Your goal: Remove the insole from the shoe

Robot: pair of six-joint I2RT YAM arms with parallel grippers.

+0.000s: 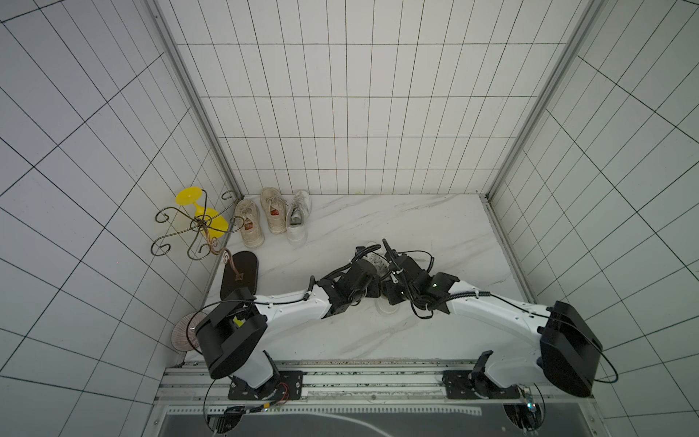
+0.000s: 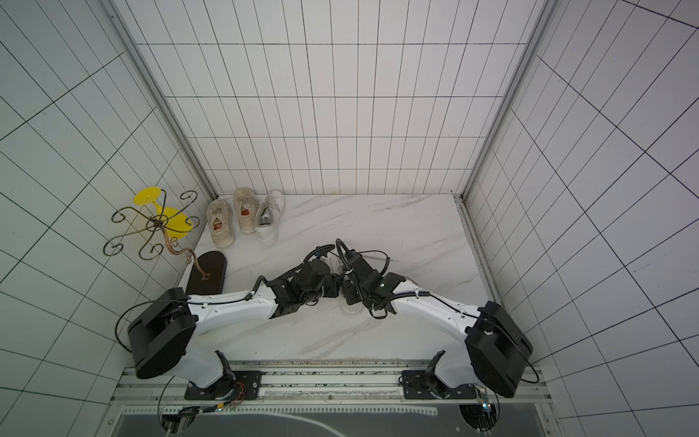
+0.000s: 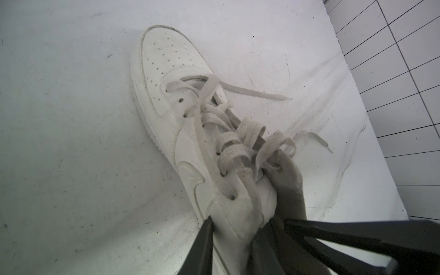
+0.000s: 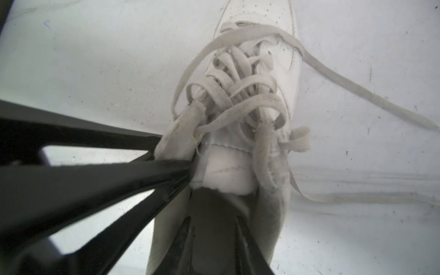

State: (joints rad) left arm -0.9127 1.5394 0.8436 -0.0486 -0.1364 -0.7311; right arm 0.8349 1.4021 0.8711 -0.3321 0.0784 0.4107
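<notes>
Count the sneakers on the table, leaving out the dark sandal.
4. Two beige sneakers and one white sneaker stand together at the table's far left corner. The fourth sneaker, white, is mid-table, mostly covered in both top views. None else shows.

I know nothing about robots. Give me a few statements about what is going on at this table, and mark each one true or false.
1. Both arms reach for the same white sneaker. True.
2. Its laces are tied in a neat bow. False: they are loose, with the ends trailing on the table.
3. The left gripper has one finger outside the sneaker's collar and one inside. True.
4. The insole lies on the table beside the sneaker. False: only lace ends lie there. The right gripper reaches into the sneaker's opening.
5. Five spare shoes stand in the back left corner. False: three shoes stand there, with a dark sandal lying nearer the arms.
</notes>
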